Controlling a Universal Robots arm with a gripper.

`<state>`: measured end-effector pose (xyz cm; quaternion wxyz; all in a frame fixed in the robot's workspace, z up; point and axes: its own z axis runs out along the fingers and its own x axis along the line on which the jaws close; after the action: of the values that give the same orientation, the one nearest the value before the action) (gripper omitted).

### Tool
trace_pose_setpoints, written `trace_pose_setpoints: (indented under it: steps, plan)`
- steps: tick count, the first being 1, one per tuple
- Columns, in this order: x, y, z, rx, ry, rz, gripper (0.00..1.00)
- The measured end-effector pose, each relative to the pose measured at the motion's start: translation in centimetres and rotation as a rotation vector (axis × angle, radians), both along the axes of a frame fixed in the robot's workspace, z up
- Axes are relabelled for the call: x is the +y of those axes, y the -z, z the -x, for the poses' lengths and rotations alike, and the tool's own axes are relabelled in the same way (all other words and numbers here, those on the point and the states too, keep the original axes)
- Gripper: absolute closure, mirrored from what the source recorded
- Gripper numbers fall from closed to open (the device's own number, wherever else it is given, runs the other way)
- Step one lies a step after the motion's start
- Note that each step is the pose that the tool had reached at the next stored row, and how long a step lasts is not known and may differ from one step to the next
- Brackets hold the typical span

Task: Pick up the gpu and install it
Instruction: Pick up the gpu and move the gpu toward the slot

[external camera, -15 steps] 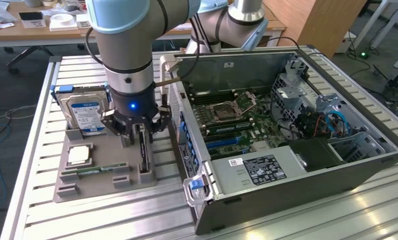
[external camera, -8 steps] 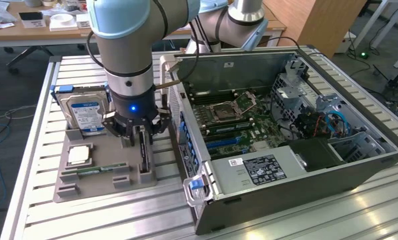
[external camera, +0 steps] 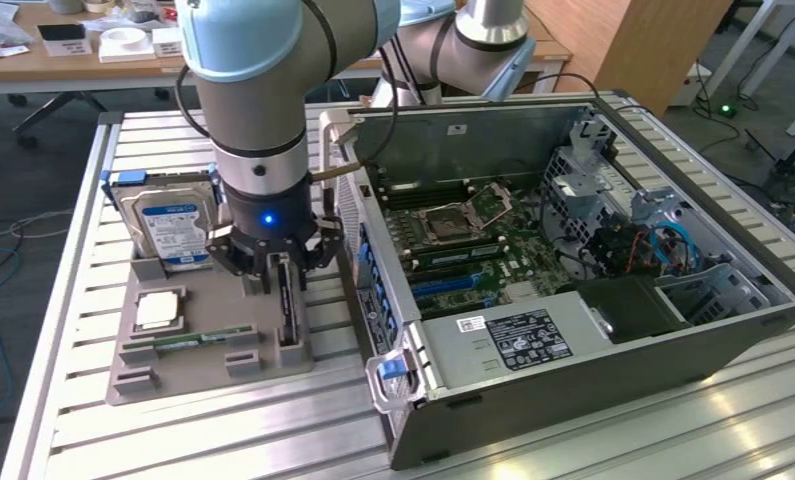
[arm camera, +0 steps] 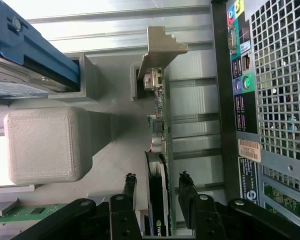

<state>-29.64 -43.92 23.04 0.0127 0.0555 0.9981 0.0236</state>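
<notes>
Dark plastic shroud on one face and bare circuit board on the other: the gpu [arm camera: 160,145] looks light and stiff, but I judge it fragile. The fan, the small soldered parts and the connector edge would not take a hard squeeze or a knock. The board's thin edge gives little to grip and the shroud looks smooth. The sound hold is therefore across the two flat faces, near mid-length and by the upper edge, with one pad on the shroud clear of the fan and the other on the back of the board. The silver bracket [arm camera: 160,47] at one end is the toughest part, but it sits too far off centre to carry the card level.

The card stands on edge in a slot of the grey printed holder [external camera: 170,375], along the holder's edge nearest the open computer case [external camera: 664,330]. A hard drive [external camera: 170,228] stands upright at the holder's far corner.

The gripper [external camera: 281,268] is down over the card with its jaws spread wide. In the wrist view the fingers [arm camera: 131,187] straddle it, one on each face, with a sliver of daylight on both sides. It appears to touch nothing and holds nothing.
</notes>
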Motion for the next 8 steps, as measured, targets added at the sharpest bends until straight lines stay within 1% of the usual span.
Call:
trace_pose_setpoints:
  steps: [4,8]
  plan:
    - [-0.01,0.24,-0.01,0.0000,0.000,0.0000,0.53]
    - [0.00,0.27,-0.01,-0.0001,0.000,0.0000,0.53]
